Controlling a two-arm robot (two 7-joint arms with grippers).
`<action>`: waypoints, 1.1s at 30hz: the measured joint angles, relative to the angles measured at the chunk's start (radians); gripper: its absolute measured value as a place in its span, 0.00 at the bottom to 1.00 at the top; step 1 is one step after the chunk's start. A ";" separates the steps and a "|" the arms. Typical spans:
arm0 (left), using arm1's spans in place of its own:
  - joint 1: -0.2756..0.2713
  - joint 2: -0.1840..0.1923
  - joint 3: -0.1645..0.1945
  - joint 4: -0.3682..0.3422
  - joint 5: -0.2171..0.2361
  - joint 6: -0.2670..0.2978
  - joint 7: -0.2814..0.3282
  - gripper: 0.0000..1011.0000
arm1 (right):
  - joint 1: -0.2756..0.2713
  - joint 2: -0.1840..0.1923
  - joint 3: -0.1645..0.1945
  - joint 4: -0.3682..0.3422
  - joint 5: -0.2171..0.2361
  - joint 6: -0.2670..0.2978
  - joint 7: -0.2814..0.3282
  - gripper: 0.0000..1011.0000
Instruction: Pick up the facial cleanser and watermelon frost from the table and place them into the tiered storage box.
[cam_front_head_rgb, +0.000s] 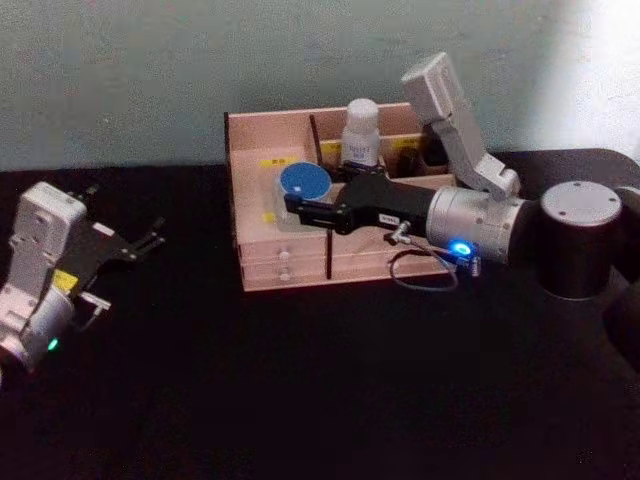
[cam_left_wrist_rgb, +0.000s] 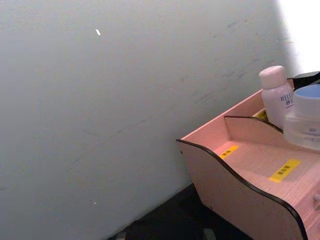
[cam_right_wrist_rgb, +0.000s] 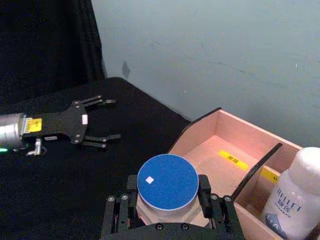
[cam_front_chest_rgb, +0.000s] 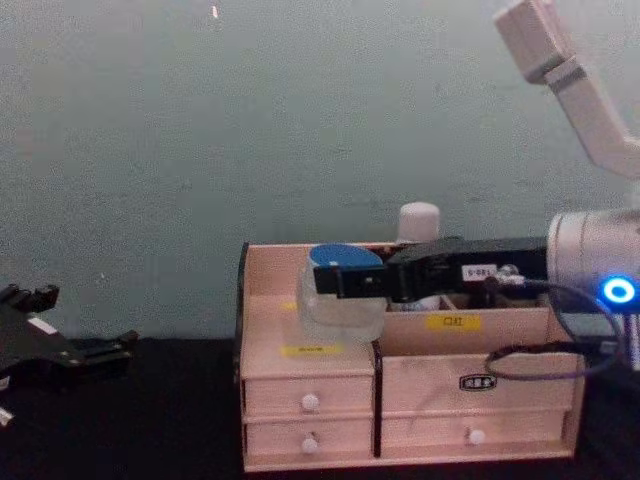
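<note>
Right wrist view puts my right claw (cam_right_wrist_rgb: 167, 200) clamped on the squat frosted jar with the round blue white-rimmed lid, the watermelon frost (cam_right_wrist_rgb: 167, 182); my black fingers (cam_right_wrist_rgb: 120, 212) hide its lower wall, so I cannot tell whether it rests on the shelf; it sits over the front left compartment of the stepped pinkish wooden storage box (cam_front_head_rgb: 250, 200) with dark edges, yellow labels and white-knobbed drawers; behind stands the tall white round-capped facial cleanser bottle (cam_front_head_rgb: 361, 130), its base hidden; my left claw (cam_front_head_rgb: 140, 243) hovers spread open over the black table (cam_front_head_rgb: 320, 400), well apart.
</note>
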 joint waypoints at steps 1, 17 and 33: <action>0.000 0.000 0.000 0.000 0.000 0.000 0.000 0.99 | 0.004 -0.004 -0.002 0.007 0.000 0.000 0.000 0.72; 0.000 0.000 0.000 0.000 0.000 0.000 0.000 0.99 | 0.096 -0.082 -0.030 0.179 -0.014 -0.018 0.018 0.72; 0.000 0.000 0.000 0.000 0.000 0.000 0.000 0.99 | 0.146 -0.145 -0.044 0.288 -0.038 -0.035 0.025 0.72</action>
